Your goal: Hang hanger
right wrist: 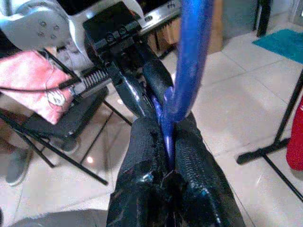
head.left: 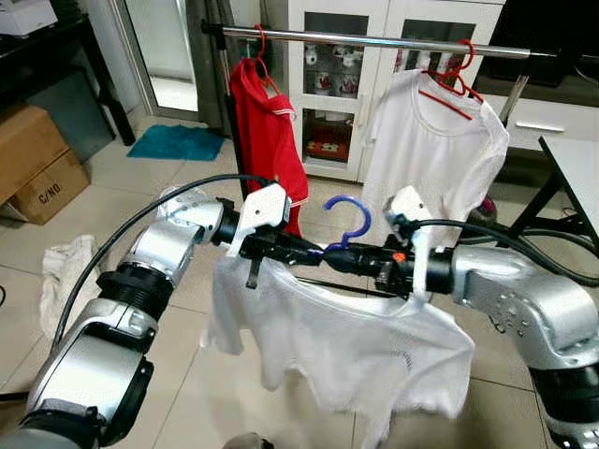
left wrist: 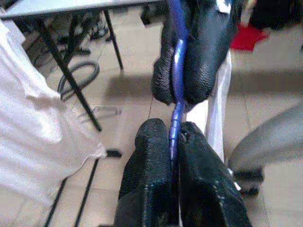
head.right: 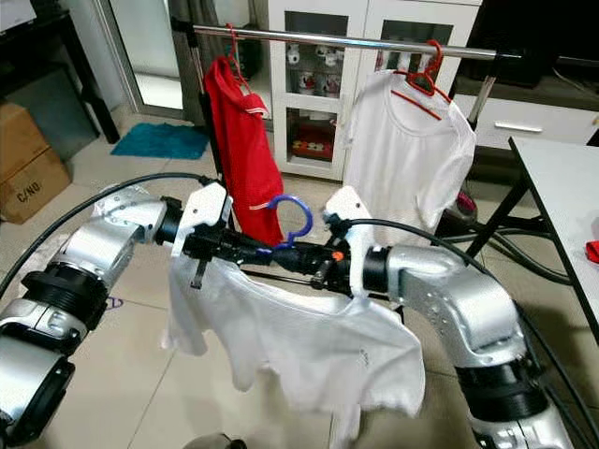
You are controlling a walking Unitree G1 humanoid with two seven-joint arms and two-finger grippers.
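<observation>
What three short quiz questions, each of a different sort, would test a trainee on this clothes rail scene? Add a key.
1. True or false: the blue hanger already hangs on the rail.
2. Which garment hangs nearer the rail's left end: A) the red shirt, B) the white shirt on the red hanger?
3. Fill in: the left gripper and the right gripper each have their jaws ____ on the blue hanger, which carries a white T-shirt.

Key: 1 false; 2 A; 3 shut.
</observation>
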